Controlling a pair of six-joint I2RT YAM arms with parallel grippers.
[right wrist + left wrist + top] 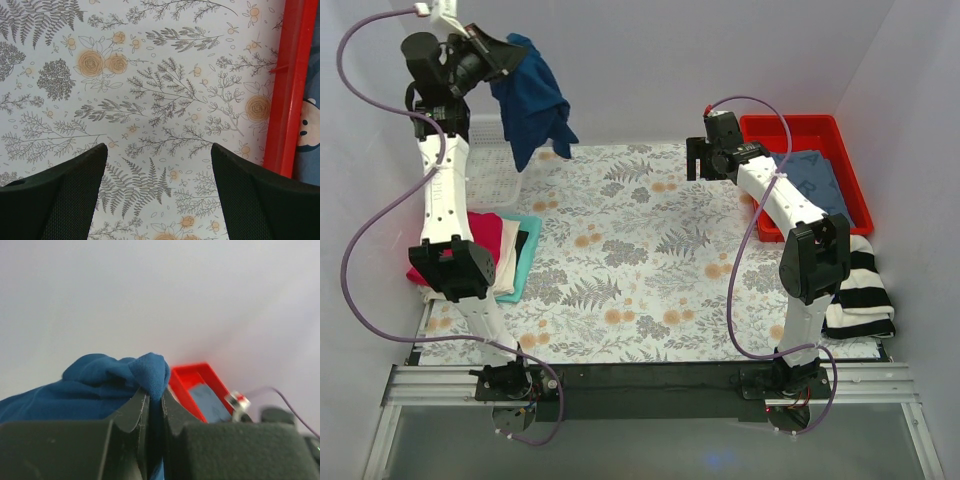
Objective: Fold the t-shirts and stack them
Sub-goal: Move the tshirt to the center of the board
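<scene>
- Fern-and-flower cloth covers the counter (650, 260), with white walls closing it in.
- My left claw (503, 57) is up high at the far left corner. Its jaws are pinched tight on a bunched fold of the blue t-shirt (532, 100), which hangs clear of the counter.
- My right claw (159, 147) hovers over bare print just beside the red bin (790, 125), jaws spread wide and gripping nothing.
- A slate-blue t-shirt (817, 180) lies in that bin, part of a cartoon print showing.
- A folded stack sits at the left edge: a red-pink t-shirt (480, 235), a cream t-shirt (508, 255), and a teal t-shirt (528, 258) peeking out on its right side.
- A black-and-white striped garment (865, 290) lies at the right edge, beside my right arm.
</scene>
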